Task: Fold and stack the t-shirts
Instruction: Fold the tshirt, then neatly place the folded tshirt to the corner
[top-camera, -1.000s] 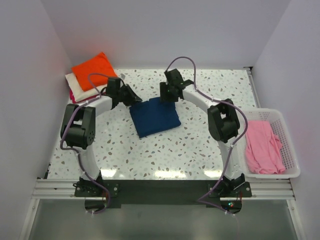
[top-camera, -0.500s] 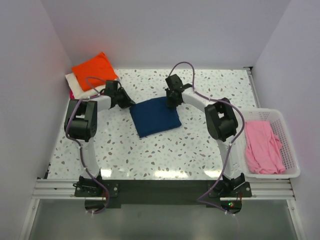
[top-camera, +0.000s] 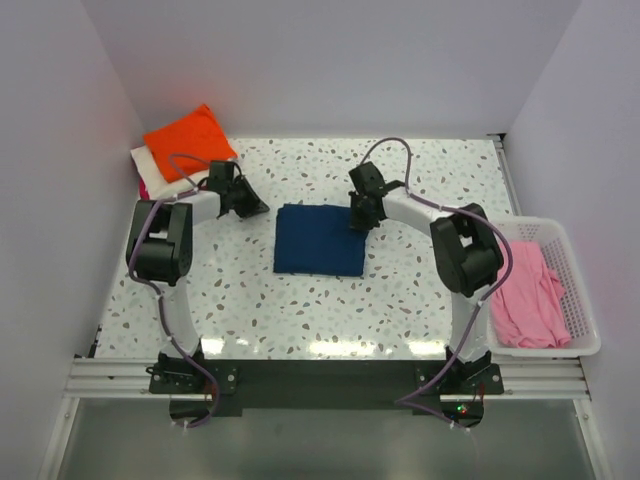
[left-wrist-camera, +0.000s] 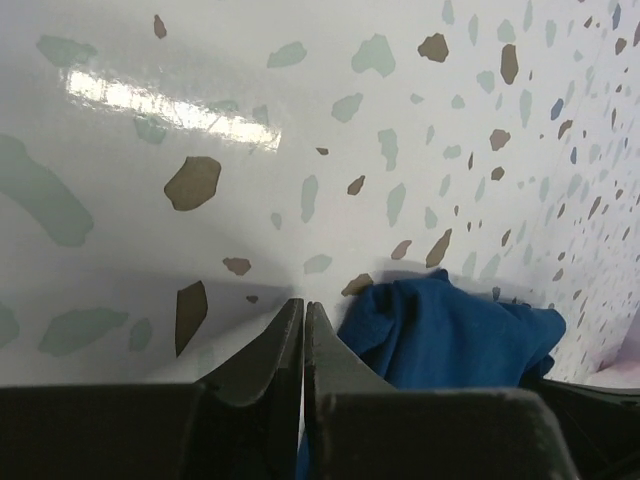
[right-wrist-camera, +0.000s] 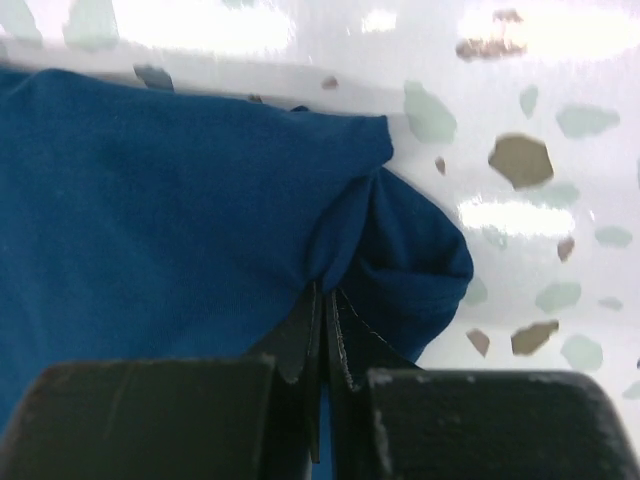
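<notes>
The folded navy t-shirt (top-camera: 320, 240) lies flat mid-table. My right gripper (top-camera: 362, 215) sits at its far right corner, shut on a puckered fold of the navy cloth (right-wrist-camera: 400, 250); the gripper's tips (right-wrist-camera: 327, 287) meet in the pinch. My left gripper (top-camera: 255, 207) rests low on the table just left of the shirt's far left corner, shut. In the left wrist view its tips (left-wrist-camera: 303, 303) are pressed together and a bunched navy corner (left-wrist-camera: 450, 330) lies right beside them. The orange t-shirt (top-camera: 190, 135) tops a cream one (top-camera: 150, 160) and a magenta one (top-camera: 147, 190) at the back left.
A white slotted basket (top-camera: 545, 350) stands at the right edge with a crumpled pink t-shirt (top-camera: 525, 295) in it. White walls close in the table on the left, back and right. Both arms' bases stand at the near edge.
The right gripper has shut on the navy shirt's far right corner and moved right, and the shirt has shifted right and turned square. The left gripper has shut and dropped by the shirt's left corner.
</notes>
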